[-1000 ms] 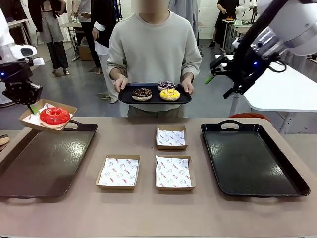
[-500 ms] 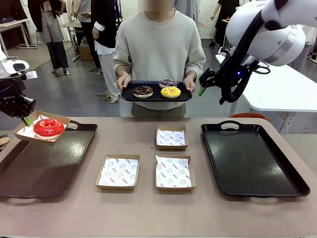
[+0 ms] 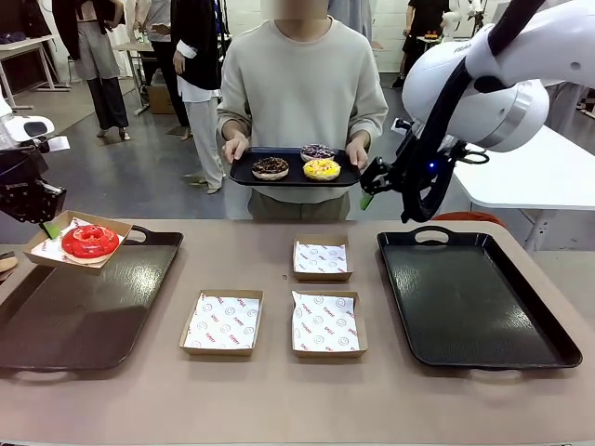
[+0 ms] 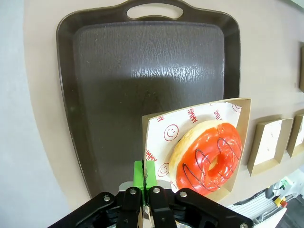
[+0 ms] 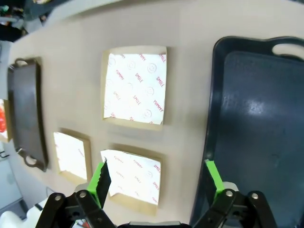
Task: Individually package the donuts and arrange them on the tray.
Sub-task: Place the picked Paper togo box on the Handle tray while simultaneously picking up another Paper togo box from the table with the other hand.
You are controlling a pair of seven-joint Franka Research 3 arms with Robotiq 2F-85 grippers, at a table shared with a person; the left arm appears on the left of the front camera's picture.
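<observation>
At the frame's left edge, the red donut (image 3: 90, 241) is held in its paper box (image 3: 45, 253), whose rim is pinched tight by the left gripper (image 3: 49, 226) above the dark tray (image 3: 84, 316). Right of centre, the right gripper (image 3: 369, 181) is spread wide, nothing gripped.

1. A tan table (image 3: 279, 400) spans the lower half of the frame.
2. A white table (image 3: 548, 177) stands at the right edge.
3. Bystanders in dark clothes (image 3: 195, 56) stand upper left on a grey floor (image 3: 139, 167).
</observation>
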